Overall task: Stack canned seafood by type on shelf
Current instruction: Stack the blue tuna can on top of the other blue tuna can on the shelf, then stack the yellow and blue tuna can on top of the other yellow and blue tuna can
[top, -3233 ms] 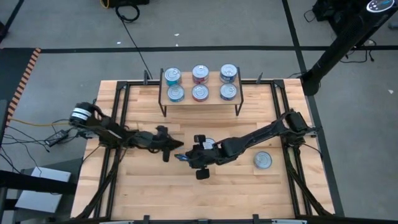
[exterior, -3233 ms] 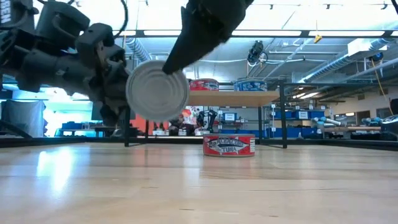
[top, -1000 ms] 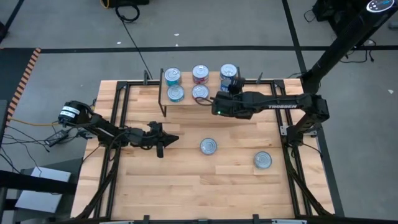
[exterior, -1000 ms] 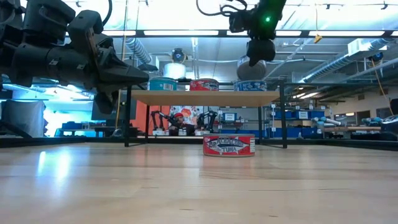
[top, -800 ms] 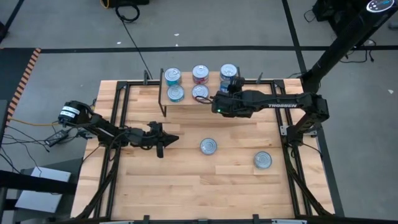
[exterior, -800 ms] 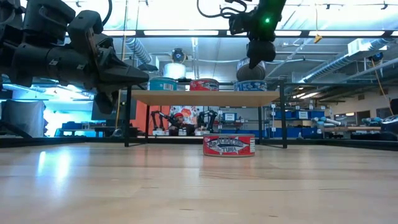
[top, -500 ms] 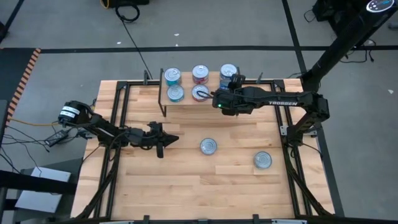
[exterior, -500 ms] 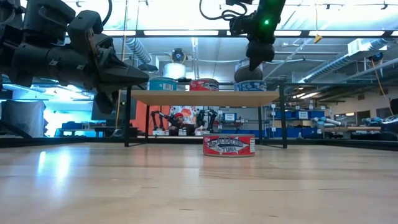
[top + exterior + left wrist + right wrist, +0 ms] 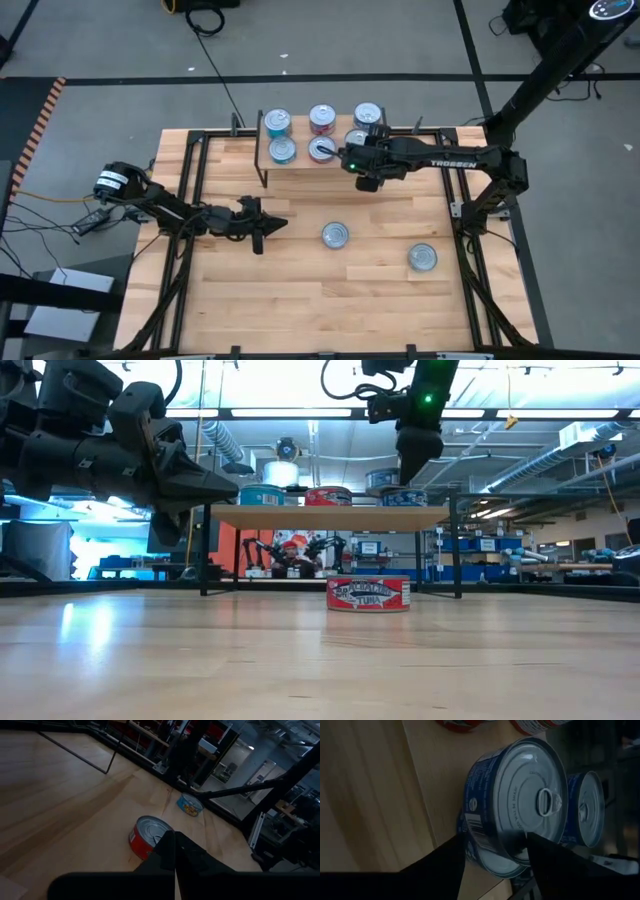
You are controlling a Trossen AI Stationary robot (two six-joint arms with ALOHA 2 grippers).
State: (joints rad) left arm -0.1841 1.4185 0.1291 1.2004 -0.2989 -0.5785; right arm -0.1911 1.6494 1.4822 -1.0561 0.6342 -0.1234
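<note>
My right gripper (image 9: 358,148) is over the shelf's (image 9: 300,135) right near part, part open at a dark-blue tin (image 9: 520,805). This tin (image 9: 384,480) sits just above another dark-blue tin (image 9: 406,497) standing on the plank (image 9: 330,518). A third dark-blue tin (image 9: 582,810) stands behind them. Two light-blue tins (image 9: 277,122) and two red tins (image 9: 322,118) also stand on the shelf. On the tabletop a red tin (image 9: 335,236) and a blue tin (image 9: 423,258) rest on their bases. My left gripper (image 9: 283,222) is shut and hovers left of the red tin (image 9: 150,836). My right gripper has let go of the dark-blue tin. The fingers come from above, slanting in from the table's right. The tin sits with its pull-tab top up. Whether it touches the tin below (image 9: 485,857), I cannot tell.
The shelf stands on thin black legs (image 9: 204,550) at the table's far middle. A black metal frame (image 9: 190,200) runs along the table's sides. Bare wood lies between the shelf and the near edge, around the two loose tins.
My right gripper has carried the dark-blue tin from the table's middle up over the shelf. In the last second it has moved a little toward the table's far-left and sunk slightly toward the dark-blue tin on the shelf's right near spot.
</note>
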